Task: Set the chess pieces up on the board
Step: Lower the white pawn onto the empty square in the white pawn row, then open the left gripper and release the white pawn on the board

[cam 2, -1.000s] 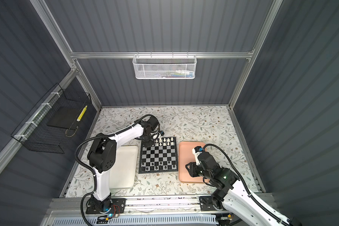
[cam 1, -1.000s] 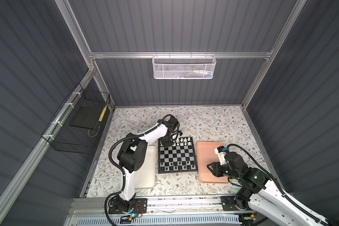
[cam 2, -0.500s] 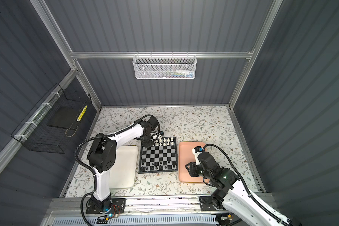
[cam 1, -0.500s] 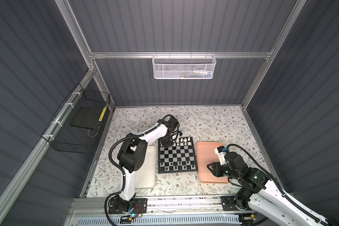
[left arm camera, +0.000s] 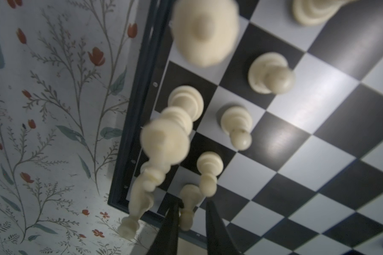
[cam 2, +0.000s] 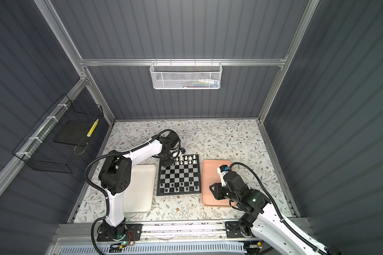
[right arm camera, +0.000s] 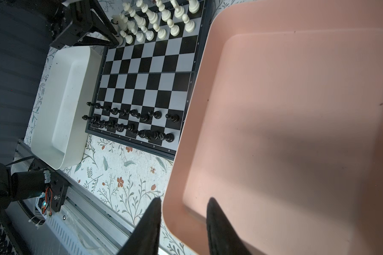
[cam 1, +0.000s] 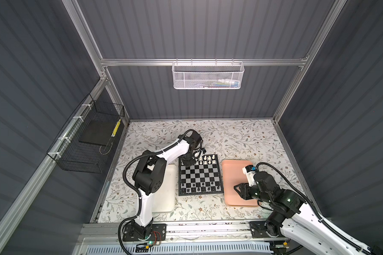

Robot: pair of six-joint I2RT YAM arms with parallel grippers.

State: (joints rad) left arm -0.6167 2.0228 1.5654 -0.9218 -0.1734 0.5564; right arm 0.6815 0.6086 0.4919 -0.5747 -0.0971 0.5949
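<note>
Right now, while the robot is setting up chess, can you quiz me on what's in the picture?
1. True or false: the black pieces stand on the board at the edge nearest the metal rail.
2. Pick one: the left jaws are over (A) the cream-white pieces, (B) the white tray, (C) the wire basket.
3. Fill in: the tray that the right jaws hover over is ____ in colour.
Key: 1 true; 2 A; 3 pink.

The board [left arm camera: 332,123] looks glossy, the chess pieces [left arm camera: 266,72] smooth plastic, the pink tray [right arm camera: 296,110] matt.
</note>
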